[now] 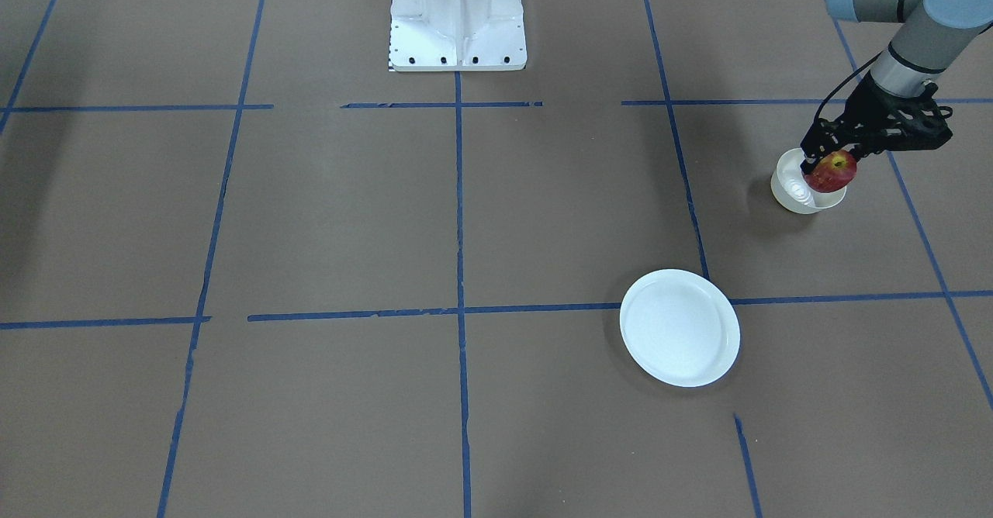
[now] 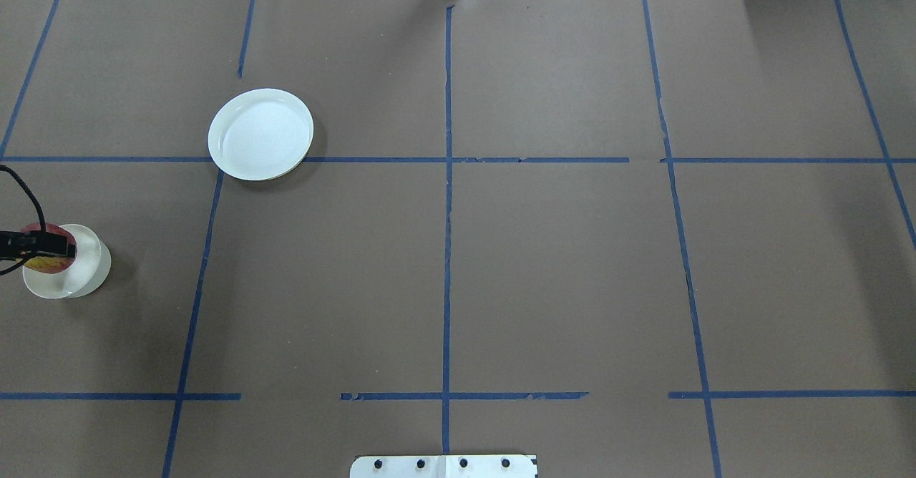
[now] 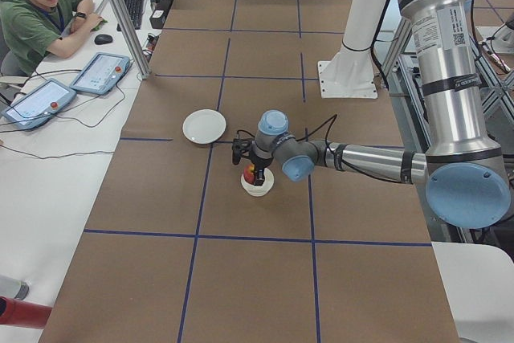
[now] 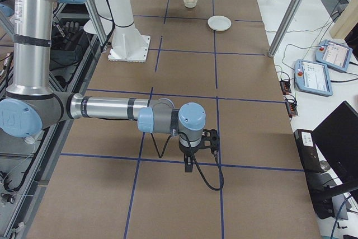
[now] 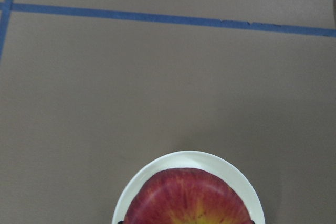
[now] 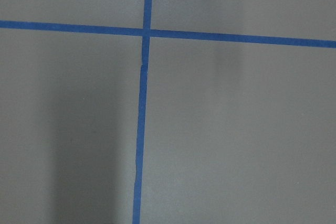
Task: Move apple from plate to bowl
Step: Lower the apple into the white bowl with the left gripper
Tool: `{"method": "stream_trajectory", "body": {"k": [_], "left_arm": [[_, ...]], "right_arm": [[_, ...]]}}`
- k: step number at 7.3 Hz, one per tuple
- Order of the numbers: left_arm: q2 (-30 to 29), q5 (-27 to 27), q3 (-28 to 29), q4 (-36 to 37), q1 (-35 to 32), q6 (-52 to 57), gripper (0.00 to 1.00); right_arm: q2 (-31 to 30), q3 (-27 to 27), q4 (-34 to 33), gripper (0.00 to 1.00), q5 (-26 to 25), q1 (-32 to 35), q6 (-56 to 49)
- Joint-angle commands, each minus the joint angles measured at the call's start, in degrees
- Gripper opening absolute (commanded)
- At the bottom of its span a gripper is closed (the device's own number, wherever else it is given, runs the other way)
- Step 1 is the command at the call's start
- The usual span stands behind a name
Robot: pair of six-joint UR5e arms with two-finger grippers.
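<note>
Small round red apple [image 1: 832, 171] clamped in left claw [image 1: 827, 164], hanging over mouth of small deep cream-white bowl [image 1: 787, 192], 8 o'clock from bare flat white plate [image 2: 261, 134] overhead. Firm, smooth, bruisable; grip across widest sides. Right claw [image 4: 189, 165]: empty; how far open, cannot tell.

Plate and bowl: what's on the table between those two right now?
Nothing stands between the plate and the bowl: just brown table cover crossed by blue tape, seen clearest in the overhead view.
</note>
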Motion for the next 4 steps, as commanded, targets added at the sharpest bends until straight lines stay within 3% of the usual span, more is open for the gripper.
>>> {"method": "stream_trajectory", "body": {"k": [1,3,4], "left_arm": [[-0.17,0.32,1.08,-0.24,1.29,-0.28,0.39],[-0.17,0.32,1.26,-0.24,1.29,-0.28,0.77],[-0.17,0.32,1.26,-0.24,1.29,-0.37,0.92]], "right_arm": [[0.00,0.00,0.00,1.00,0.00,0.00,0.00],[0.00,0.00,0.00,1.00,0.00,0.00,0.00],[0.00,0.00,0.00,1.00,0.00,0.00,0.00]]}}
